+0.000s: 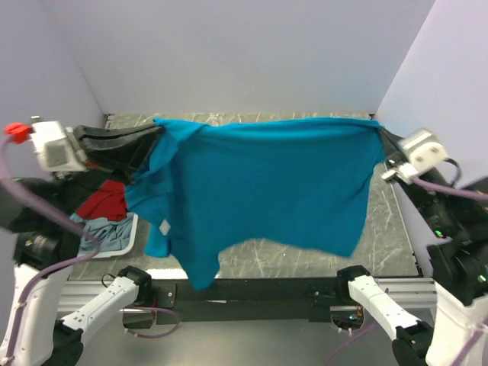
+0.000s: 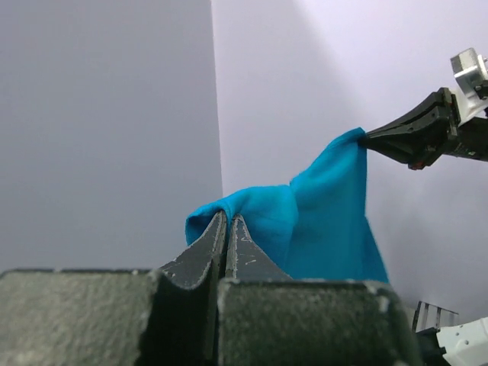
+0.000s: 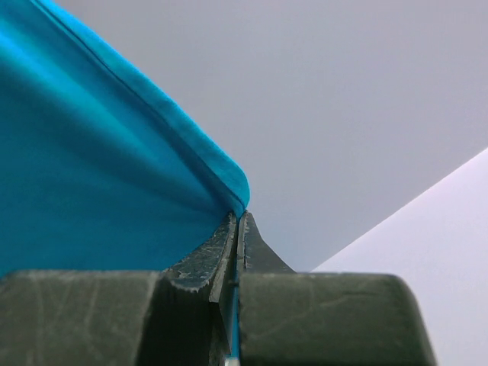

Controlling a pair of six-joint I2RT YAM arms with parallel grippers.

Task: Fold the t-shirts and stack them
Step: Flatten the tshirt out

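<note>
Between the two sets of fingers, stretched out in the air above the dark marbled table [image 1: 305, 255]: one teal shirt [image 1: 267, 183], hanging like a sheet. Pinched at its top left corner by the left gripper [image 1: 156, 136], jaws pressed together with a fold of teal cloth bunched just past the tips. Pinched at its top right corner by the right gripper [image 1: 379, 131], jaws likewise closed tight, with the hem caught between them and running away up and to the left in the right wrist view. Pulled nearly straight along the upper edge from one set of tips to the other. Hanging lower beneath the left fingers than beneath the right, with a small white label [image 1: 164, 226] showing well below the left tips. Lowest corner dangling near the table's front edge; cannot tell whether touching it. Down and to the outer side of the left fingers, well apart from them: a red shirt [image 1: 105, 200] and a pale grey-blue shirt [image 1: 103, 231], crumpled together in a white basket [image 1: 131, 236], partly hidden behind the left arm.
</note>
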